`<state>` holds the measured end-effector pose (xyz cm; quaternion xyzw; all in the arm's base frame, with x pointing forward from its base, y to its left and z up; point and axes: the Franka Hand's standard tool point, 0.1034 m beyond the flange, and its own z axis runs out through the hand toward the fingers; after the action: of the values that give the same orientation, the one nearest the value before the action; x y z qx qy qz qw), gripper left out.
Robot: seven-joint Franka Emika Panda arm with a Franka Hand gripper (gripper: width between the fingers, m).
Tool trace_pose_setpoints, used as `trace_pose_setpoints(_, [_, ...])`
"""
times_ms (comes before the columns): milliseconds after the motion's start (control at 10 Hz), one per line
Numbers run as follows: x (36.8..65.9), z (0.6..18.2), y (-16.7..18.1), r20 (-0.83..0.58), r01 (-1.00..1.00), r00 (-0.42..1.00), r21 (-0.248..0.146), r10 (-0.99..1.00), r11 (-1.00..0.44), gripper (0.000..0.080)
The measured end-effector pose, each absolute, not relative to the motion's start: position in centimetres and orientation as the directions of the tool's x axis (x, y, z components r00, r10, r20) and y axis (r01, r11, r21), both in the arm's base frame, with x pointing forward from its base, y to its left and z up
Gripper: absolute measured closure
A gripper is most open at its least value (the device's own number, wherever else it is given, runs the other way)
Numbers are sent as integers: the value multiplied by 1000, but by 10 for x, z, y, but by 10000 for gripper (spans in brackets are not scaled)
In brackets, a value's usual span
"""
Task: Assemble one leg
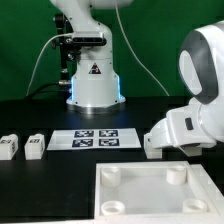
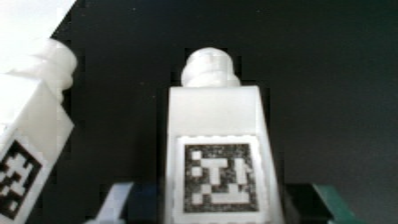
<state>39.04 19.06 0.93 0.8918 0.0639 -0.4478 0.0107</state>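
Observation:
In the wrist view a white square-section leg (image 2: 217,120) with a black-and-white tag on its face and a rounded peg at its far end lies between my fingers. My gripper (image 2: 217,196) is shut on this leg, with one finger against each side. A second leg (image 2: 36,130) lies close beside it, tag showing. In the exterior view my gripper (image 1: 160,140) is low over the table at the exterior view's right, and its white body hides the held leg. Two more legs (image 1: 8,147) (image 1: 35,146) stand at the exterior view's left.
The marker board (image 1: 96,138) lies in the middle of the black table. A big flat white square panel (image 1: 150,195) with round corner sockets lies in front. The robot base (image 1: 92,85) stands behind.

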Motion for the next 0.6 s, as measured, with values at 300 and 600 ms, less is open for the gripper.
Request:
trace_pose_setpoints(300, [390, 9, 191, -800, 124, 591, -38, 104, -992, 509])
trace_pose_setpoints(600, [392, 11, 190, -801, 128, 589, -42, 110, -991, 509])
